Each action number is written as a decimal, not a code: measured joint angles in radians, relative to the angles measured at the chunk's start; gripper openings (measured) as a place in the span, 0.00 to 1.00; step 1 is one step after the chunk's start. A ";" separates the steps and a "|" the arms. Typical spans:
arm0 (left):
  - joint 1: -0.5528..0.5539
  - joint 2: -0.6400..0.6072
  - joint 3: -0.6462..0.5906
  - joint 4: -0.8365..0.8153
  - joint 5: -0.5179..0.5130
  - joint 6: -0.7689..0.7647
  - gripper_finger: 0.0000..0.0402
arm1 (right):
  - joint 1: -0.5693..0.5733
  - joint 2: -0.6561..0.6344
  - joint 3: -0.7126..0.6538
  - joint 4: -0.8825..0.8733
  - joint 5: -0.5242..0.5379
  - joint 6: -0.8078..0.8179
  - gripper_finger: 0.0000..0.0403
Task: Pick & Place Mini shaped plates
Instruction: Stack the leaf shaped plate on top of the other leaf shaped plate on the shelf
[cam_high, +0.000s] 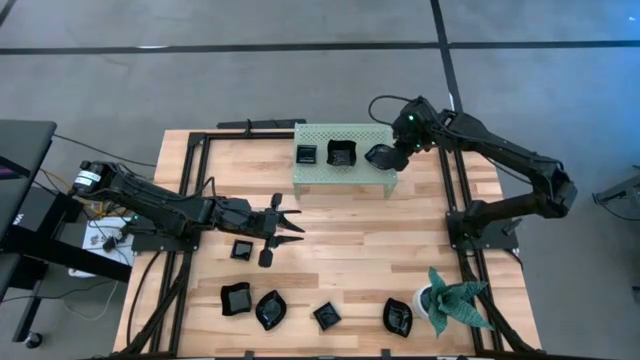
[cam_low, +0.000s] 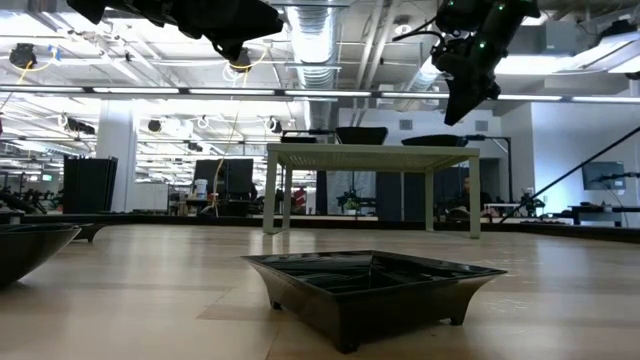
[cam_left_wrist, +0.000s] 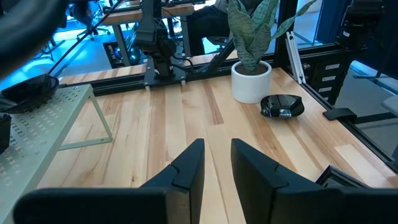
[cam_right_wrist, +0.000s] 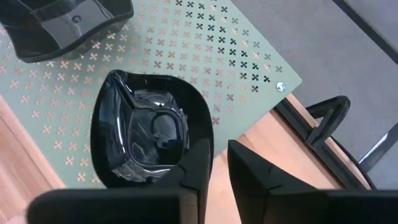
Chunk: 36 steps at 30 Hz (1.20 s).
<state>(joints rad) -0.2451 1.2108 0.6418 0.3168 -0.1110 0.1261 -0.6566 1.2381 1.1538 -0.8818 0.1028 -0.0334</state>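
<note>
Black plate (cam_right_wrist: 149, 134) by R fingers (cam_right_wrist: 202, 158)

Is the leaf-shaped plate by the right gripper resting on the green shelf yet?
Cannot tell. The leaf-shaped plate lies over the green shelf, with one of the right gripper fingers at its rim; contact underneath isn't visible.

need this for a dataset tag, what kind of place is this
Probably a robotics lab in an open industrial hall: a wooden table on a bare concrete floor, exposed ceiling ducts, and more workbenches behind.
</note>
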 joint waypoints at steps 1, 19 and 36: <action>0.000 0.000 0.000 0.000 0.000 0.000 0.20 | 0.000 0.000 0.000 0.000 0.000 0.000 0.14; 0.000 0.000 0.000 0.000 0.000 -0.004 0.20 | 0.396 0.000 0.000 -0.070 -0.105 0.272 0.15; 0.000 0.000 0.000 -0.002 0.000 -0.011 0.20 | 0.870 0.316 0.001 -0.070 -0.290 0.705 0.27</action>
<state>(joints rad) -0.2451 1.2106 0.6418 0.3153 -0.1112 0.1150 0.2135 1.5543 1.1549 -0.9516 -0.1871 0.6717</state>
